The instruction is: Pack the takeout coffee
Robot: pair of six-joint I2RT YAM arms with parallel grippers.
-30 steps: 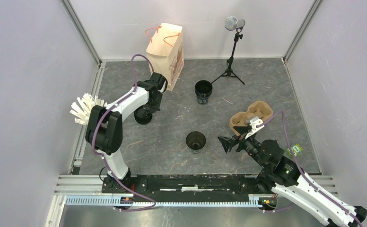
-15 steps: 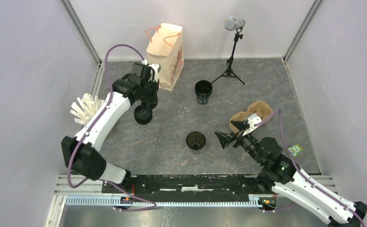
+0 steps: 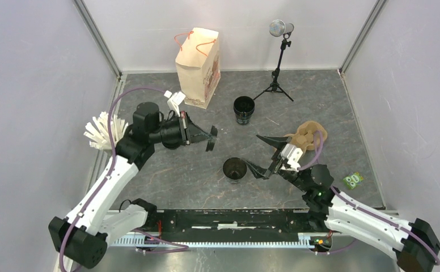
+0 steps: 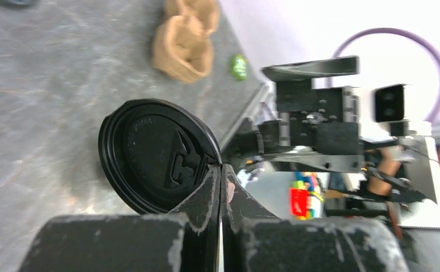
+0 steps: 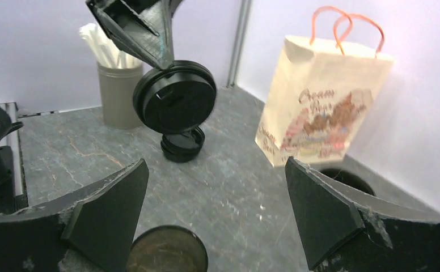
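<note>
A black cup of coffee stands without a lid at mid-table; its brown surface shows low between my right fingers. Another black cup stands farther back, also visible as the open cup past my right finger. My left gripper is shut on the rim of a round black lid, held on edge in the air left of the near cup. That lid hangs from the left fingers. My right gripper is open just right of the near cup, with nothing between its fingers.
A stack of black lids lies on the table below the left arm. The beige bag stands at the back, the brown carrier to the right. A straw holder is at left, a tripod at back right, a green packet near the right edge.
My left arm lifted a lid off the stack and swung it right toward the middle. My right gripper rose and turned toward the near cup, staying open.
</note>
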